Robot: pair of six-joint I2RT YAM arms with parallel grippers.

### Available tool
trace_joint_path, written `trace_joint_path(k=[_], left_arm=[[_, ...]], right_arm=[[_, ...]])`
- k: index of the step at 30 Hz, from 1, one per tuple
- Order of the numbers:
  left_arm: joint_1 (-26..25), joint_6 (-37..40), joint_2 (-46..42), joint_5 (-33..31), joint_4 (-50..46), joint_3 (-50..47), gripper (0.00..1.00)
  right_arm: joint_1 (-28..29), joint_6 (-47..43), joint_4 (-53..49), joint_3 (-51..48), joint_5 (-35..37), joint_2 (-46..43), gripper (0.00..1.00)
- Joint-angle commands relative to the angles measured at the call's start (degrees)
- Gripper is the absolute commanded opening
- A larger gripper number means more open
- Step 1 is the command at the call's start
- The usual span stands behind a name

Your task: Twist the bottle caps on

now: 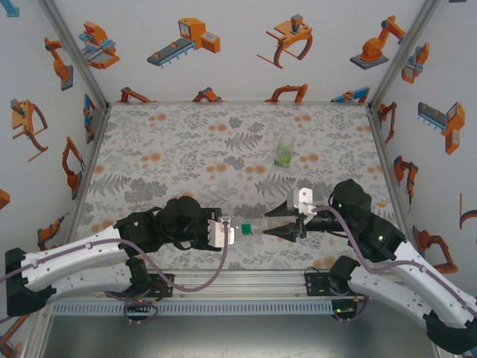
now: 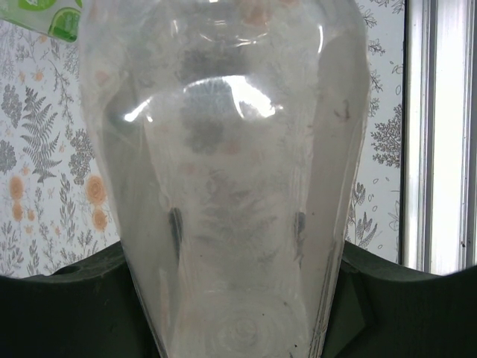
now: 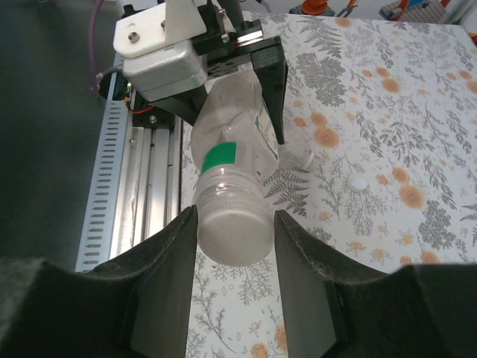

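My left hand (image 1: 232, 233) is clenched on the wide body of a clear bottle (image 1: 257, 228), which hangs level over the near tabletop (image 1: 149, 149). I cannot tell whether a cap sits inside my right hand's grip. A loose white cap (image 3: 359, 181) lies on the tabletop just beyond. My right hand (image 3: 235, 224) clamps the bottle's neck end. If my hands sit off-axis, the thread may cross. If the body slips or the thin wall buckles, turning tightens nothing. A green bottle (image 1: 284, 154) sits farther off, right.
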Motion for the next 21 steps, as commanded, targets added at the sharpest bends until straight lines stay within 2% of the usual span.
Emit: trace_joint_path(k=[1, 7, 14, 21], left_arm=[[-0.46, -1.49, -0.61, 0.8, 4.54, 1.49, 0.0], [-0.53, -2.0, -0.78, 0.44, 5.04, 1.76, 0.0], [-1.06, -1.27, -1.07, 2.46, 5.04, 1.67, 0.0], [-1.08, -1.23, 0.89, 2.3, 5.36, 2.55, 0.0]], right_arm=[[0.29, -0.55, 1.34, -1.02, -4.76, 0.0, 0.0], [0.42, -0.46, 1.74, -1.3, -5.64, 0.25, 0.0], [0.93, -0.13, 4.17, -2.29, -1.48, -0.68, 0.0], [0.97, 3.38, 5.82, -2.88, -0.77, 0.13, 0.0]])
